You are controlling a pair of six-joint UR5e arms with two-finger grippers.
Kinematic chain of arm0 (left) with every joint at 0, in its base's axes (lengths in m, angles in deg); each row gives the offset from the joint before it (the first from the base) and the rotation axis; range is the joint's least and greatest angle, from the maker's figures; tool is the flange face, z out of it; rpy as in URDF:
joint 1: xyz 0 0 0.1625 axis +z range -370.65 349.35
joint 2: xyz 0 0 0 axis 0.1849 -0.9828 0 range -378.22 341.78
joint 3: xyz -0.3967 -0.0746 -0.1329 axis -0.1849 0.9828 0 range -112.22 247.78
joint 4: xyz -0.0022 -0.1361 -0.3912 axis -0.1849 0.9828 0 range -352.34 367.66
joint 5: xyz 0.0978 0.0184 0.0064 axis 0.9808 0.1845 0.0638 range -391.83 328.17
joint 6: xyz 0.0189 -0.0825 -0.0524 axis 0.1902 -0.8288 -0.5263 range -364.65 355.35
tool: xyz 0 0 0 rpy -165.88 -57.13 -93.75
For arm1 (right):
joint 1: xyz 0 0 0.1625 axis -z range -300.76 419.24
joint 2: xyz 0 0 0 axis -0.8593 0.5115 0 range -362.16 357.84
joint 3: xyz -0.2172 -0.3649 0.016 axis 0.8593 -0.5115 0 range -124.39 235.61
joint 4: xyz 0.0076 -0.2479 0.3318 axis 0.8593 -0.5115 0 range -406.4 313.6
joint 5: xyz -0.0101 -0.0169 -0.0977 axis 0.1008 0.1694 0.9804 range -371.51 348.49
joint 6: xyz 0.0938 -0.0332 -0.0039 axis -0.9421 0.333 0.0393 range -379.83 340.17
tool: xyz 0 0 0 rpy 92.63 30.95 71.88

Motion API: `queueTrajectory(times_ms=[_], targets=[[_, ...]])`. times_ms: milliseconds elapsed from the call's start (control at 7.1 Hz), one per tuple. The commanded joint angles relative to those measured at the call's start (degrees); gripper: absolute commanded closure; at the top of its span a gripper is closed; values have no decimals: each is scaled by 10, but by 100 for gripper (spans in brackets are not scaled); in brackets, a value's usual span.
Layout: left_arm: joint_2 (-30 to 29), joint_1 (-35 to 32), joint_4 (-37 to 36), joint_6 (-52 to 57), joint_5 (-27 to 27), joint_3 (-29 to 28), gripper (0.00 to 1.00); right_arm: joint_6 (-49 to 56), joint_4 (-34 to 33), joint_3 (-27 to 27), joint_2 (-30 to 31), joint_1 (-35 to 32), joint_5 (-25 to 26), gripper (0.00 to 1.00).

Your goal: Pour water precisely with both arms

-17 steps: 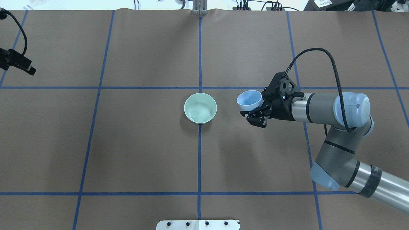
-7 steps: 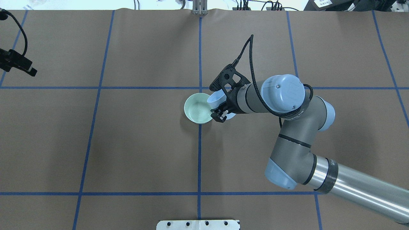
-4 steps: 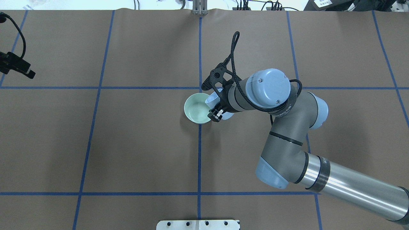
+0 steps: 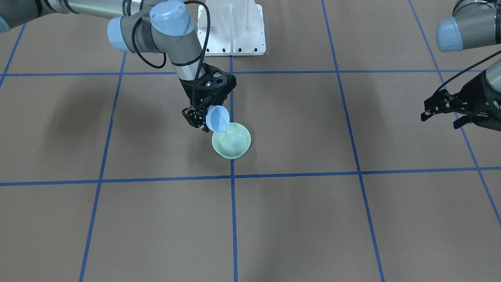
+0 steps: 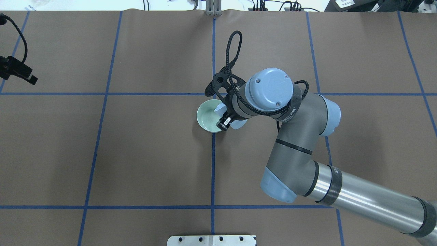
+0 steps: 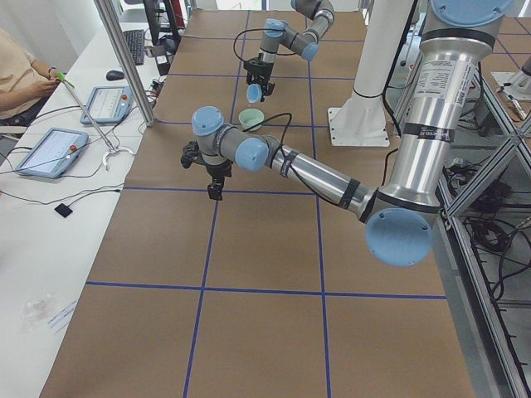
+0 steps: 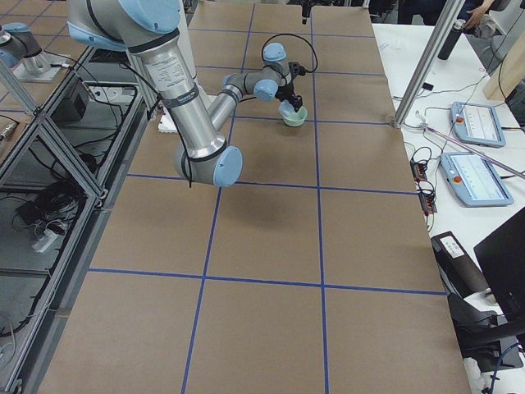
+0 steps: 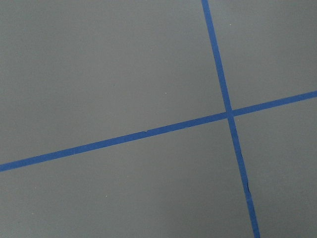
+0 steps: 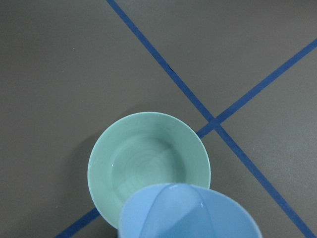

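My right gripper (image 4: 202,116) is shut on a light blue cup (image 4: 218,118) and holds it tilted, lip down, over the near rim of a pale green bowl (image 4: 231,145). A thin stream of water (image 4: 226,132) runs from the cup's lip into the bowl. In the right wrist view the cup (image 9: 188,213) is at the bottom edge, above the bowl (image 9: 148,163), which shows faint ripples. From overhead the right gripper (image 5: 226,119) and wrist hide most of the cup (image 5: 220,108). My left gripper (image 4: 438,111) is open and empty, far off at the table's left side.
The table is brown paper with a grid of blue tape lines (image 5: 213,164). The white pedestal (image 4: 233,27) stands at the robot's edge. My left gripper (image 5: 20,73) hovers at the far left. Tablets (image 6: 50,151) and an operator (image 6: 21,79) are beyond the far edge.
My right arm has carried the cup leftward to the bowl and tipped it over the rim. The left gripper has barely shifted.
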Motion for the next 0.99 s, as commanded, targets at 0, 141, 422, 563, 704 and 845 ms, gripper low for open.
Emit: queueTrajectory(times_ms=[0, 141, 422, 563, 704, 845], targets=[[0, 0, 0, 0, 0, 0, 0, 0, -32, 1, -11, 2, 0, 100], [0, 0, 0, 0, 0, 0, 0, 2, -34, 0, -12, 2, 0, 100], [0, 0, 0, 0, 0, 1, 0, 3, -44, 1, -14, 3, 0, 100], [0, 0, 0, 0, 0, 2, 0, 3, -51, 1, -21, 3, 0, 100], [0, 0, 0, 0, 0, 1, 0, 3, -56, 1, -21, 3, 2, 100], [0, 0, 0, -1, 0, 3, 0, 3, -55, 8, -22, 3, 1, 100]])
